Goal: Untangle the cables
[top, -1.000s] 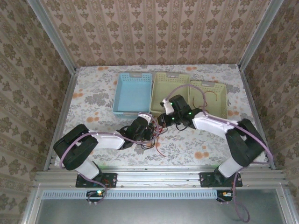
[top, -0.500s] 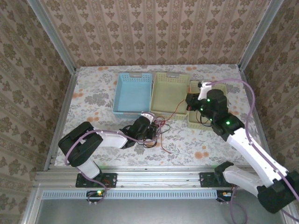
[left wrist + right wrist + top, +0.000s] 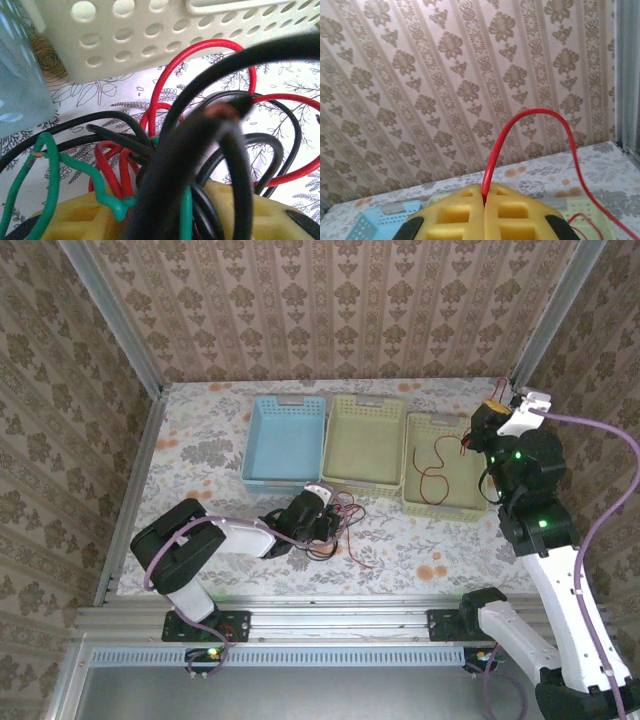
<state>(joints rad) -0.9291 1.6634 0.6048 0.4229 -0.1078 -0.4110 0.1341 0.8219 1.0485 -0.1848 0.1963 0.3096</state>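
Observation:
My left gripper [image 3: 320, 515] is down on the table in front of the baskets, partly open around a tangle of cables [image 3: 342, 525]. In the left wrist view, black cable [image 3: 280, 47], red cable [image 3: 202, 50] and green cable [image 3: 50, 172] loops cross between its yellow fingers [image 3: 67, 220]. My right gripper [image 3: 488, 420] is raised at the back right, shut on one red cable [image 3: 530, 115]. That red cable [image 3: 432, 472] hangs from its fingers and coils in the right yellow-green basket [image 3: 445, 510].
A blue basket [image 3: 285, 403] and a middle yellow-green basket [image 3: 365, 402] stand behind the tangle; the middle basket's perforated wall [image 3: 150, 30] is close to the left gripper. Metal frame posts and patterned walls enclose the floral table [image 3: 200, 440].
My right gripper has swung from the tangle up and to the back right, pulling a red cable out so that it now drapes into the right basket. The left gripper stayed on the tangle.

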